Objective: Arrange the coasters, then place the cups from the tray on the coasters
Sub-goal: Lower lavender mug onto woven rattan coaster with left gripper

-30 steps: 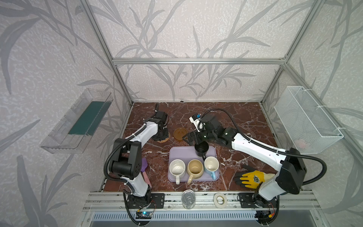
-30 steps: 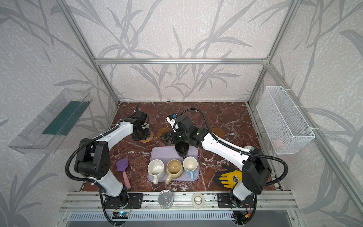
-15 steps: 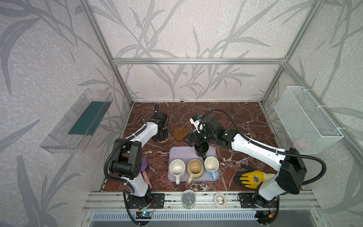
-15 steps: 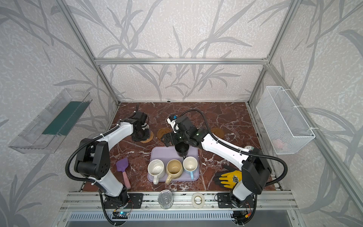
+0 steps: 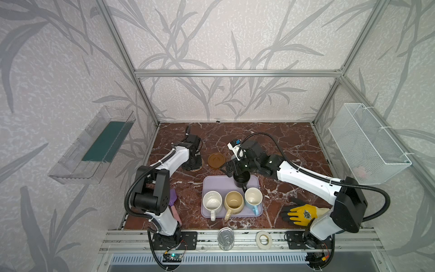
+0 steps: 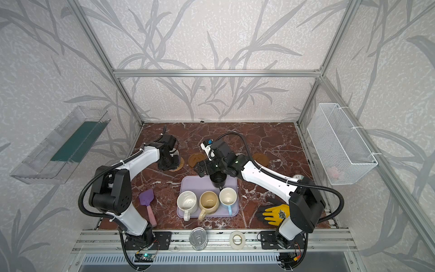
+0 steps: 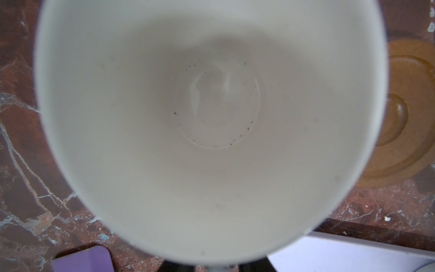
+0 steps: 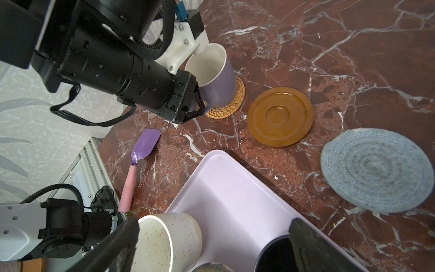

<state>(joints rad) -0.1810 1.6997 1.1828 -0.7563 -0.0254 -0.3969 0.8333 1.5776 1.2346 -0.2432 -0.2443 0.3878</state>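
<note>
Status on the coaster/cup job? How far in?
Done: lavender mug stands on the rattan coaster; left pincer is at it, jaws partly open, opening or not unclear. Bare: wooden coaster, grey-blue coaster, second wooden coaster. In hand: right pincer open over the black mug on the tray, not gripping. Left: that one plus speckled mug, beige mug, light blue mug, all on the tray. Fifth coaster not in view.

Pose: left arm extends to the far left of the table, wrist bent down. The left gripper points downward, jaws partly open, any jaw motion unreadable. The right arm stretches in toward centre. The right gripper tilts down, fingers spread wide.
</note>
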